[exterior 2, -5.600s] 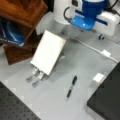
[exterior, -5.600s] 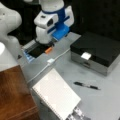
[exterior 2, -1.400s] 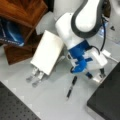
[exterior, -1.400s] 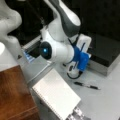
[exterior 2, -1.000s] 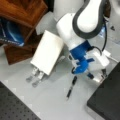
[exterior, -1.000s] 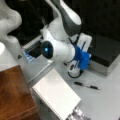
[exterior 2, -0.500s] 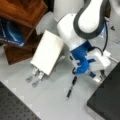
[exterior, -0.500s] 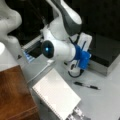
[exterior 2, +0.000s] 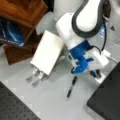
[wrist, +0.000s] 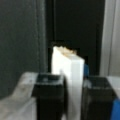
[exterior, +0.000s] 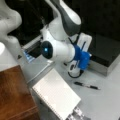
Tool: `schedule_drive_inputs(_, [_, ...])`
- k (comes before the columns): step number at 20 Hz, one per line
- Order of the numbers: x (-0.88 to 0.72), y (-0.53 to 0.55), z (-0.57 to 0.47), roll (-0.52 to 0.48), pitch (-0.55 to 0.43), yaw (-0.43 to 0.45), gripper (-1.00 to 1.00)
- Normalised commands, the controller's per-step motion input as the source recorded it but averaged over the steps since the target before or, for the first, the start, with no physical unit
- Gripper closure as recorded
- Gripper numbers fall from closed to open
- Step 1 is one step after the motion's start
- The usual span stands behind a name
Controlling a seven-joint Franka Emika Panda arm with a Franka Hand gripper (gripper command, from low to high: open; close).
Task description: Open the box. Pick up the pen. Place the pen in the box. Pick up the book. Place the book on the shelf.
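Note:
The box (exterior: pixel 106 51) (exterior 2: pixel 108 98) stands with its black lid down, at the right in both front views. My gripper (exterior 2: pixel 97 75) (wrist: pixel 72 97) is at the box's front edge. In the wrist view its two black fingers (wrist: pixel 48 96) press on either side of the small white latch (wrist: pixel 67 65). The black pen (exterior: pixel 86 85) (exterior 2: pixel 71 87) lies on the grey table just beside the arm. The white spiral book (exterior: pixel 56 96) (exterior 2: pixel 47 52) leans on a silver rack. The reddish-brown shelf (exterior: pixel 15 96) (exterior 2: pixel 22 11) stands beyond the book.
The silver metal rack (exterior 2: pixel 35 77) (exterior: pixel 78 113) sticks out from under the book. A blue item (exterior 2: pixel 11 33) sits inside the shelf. A black perforated board (exterior 2: pixel 15 108) covers a front view's bottom left corner. The arm's bulky white links (exterior: pixel 60 47) hang over the table's middle.
Since 5.6 s ago the arm has come down from the back of the table to the box's front edge. Over the last second it has hardly moved.

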Motion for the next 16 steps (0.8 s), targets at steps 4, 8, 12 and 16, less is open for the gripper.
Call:
schedule_drive_inputs(4, [-0.01,0.19,-0.1,0.085,-0.023,-0.049,1.0])
schedule_drive_inputs(8, [0.01,0.2,-0.06,0.072,0.002,-0.058,1.0])
schedule_drive_inputs(12, [-0.01,0.21,0.03,0.046,0.021,-0.037,1.0])
schedule_drive_inputs(16, [-0.03,0.23,0.16,0.003,0.029,0.014,1.0])
